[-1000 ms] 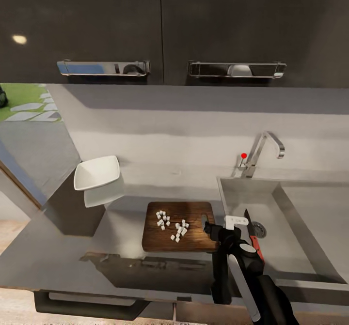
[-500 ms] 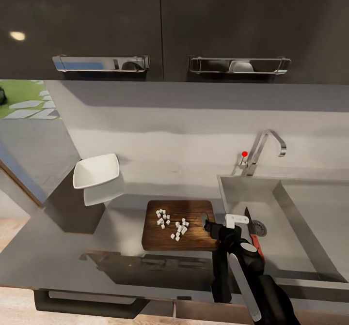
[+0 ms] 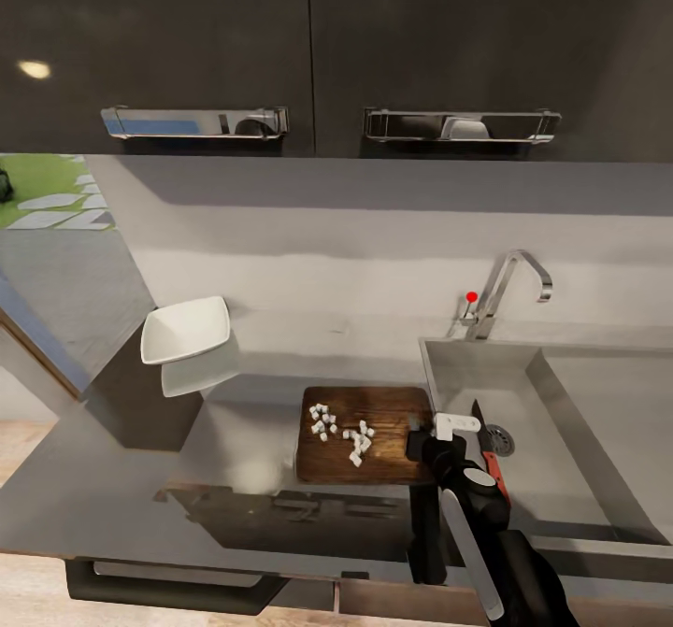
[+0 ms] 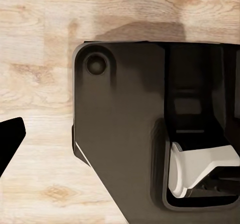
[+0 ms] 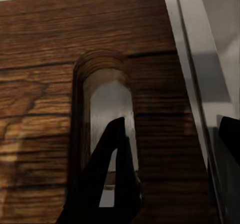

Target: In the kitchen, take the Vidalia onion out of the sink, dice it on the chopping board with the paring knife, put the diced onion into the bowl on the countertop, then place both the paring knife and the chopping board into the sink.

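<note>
At the far left we see the bowl, white and tilted, at the end of the countertop. Moving right, the chopping board lies flat on the worktop, its right edge just beside the sink. The diced Vidalia onion sits on it as small white cubes, scattered across the middle. At the board's right end we find the right gripper; in the right wrist view one dark finger pokes into the board's handle slot and the other stands off its outer edge, so the board's end lies between them, though we cannot tell whether they press it. The paring knife lies in the basin beside the drain.
</note>
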